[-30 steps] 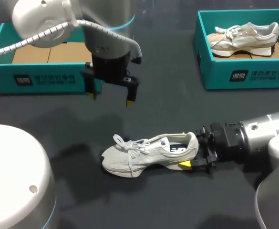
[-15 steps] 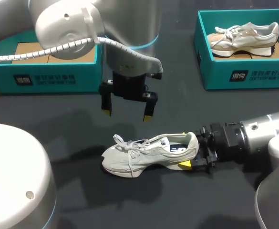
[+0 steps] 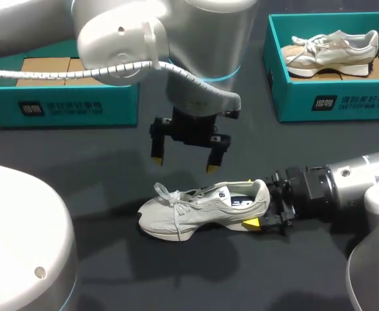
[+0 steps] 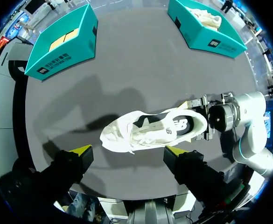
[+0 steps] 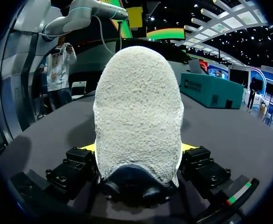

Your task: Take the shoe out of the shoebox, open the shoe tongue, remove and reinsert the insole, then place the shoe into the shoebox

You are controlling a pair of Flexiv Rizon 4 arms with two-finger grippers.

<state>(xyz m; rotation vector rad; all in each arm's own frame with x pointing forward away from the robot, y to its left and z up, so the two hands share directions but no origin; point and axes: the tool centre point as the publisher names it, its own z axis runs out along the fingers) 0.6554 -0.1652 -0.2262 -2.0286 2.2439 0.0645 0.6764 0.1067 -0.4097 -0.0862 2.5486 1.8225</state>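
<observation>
Head view: fixed above and behind, looking down from far off on the whole table [image 3: 241,278].
Left wrist view: high up, facing straight down past the left gripper [image 4: 128,150], with the shoe [image 4: 152,130] just ahead of its fingertips.
Right wrist view: low, facing along the right gripper [image 5: 137,147], very near (the heel between its fingers blocks the middle of the view).
Shared: the shoe shows in all three. The head and left wrist views also share the right arm [image 3: 344,188].
</observation>
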